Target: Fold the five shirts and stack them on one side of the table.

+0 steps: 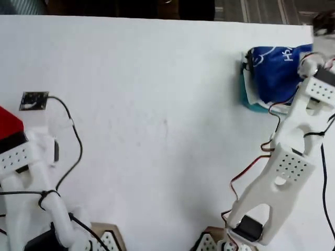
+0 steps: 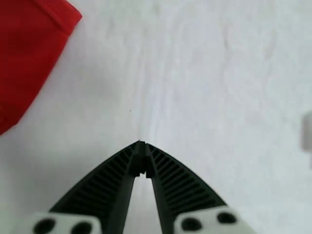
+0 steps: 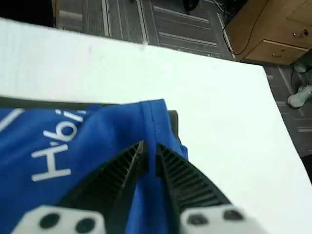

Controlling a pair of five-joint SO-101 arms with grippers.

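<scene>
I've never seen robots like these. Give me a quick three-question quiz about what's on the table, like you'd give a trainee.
1. True or false: the blue shirt lies on top of a teal cloth.
2. What colour is the shirt near the left gripper? A green, B red, C yellow.
3. Fill in: the left gripper is ___ (open or shut) over the bare table.
Key: 1 true; 2 B, the red shirt; 3 shut.
</scene>
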